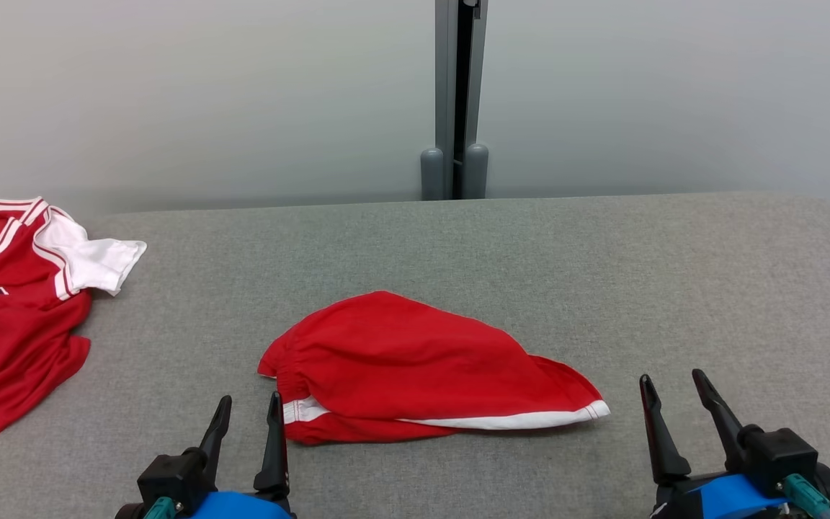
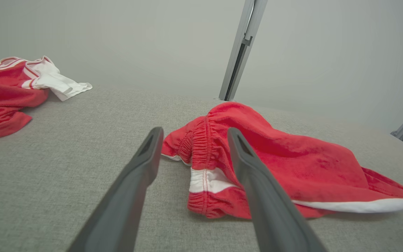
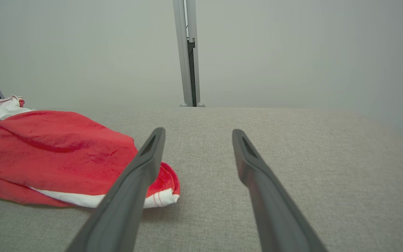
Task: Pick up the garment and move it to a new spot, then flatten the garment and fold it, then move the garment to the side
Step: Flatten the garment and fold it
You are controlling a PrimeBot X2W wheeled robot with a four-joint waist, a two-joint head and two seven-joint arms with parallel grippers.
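Shorts [image 1: 415, 367] in red cloth with white trim lie crumpled in a low mound near the middle of the grey fabric-covered table [image 1: 530, 252], a little toward its near edge. The gathered waistband faces the robot's left and the white-edged hem trails off to its right. Well apart from them, at the far left of the table, a red jersey [image 1: 19, 317] with white sleeves and striped edging lies in a loose heap, partly running out of view. Behind the table stands a pale wall [image 1: 170, 94], split by an upright grey post [image 1: 458, 94] with two rounded feet at its base. The left hand [image 1: 250, 397] sits low at the near edge with its two dark fingers spread apart. One finger is over bare table, and the other is right at the waistband; from where I stand I cannot tell whether it touches the cloth. The right hand [image 1: 671, 375] is likewise spread wide and gripping nothing, just beyond the hem corner over bare table. Nothing lies between either hand and the shorts.
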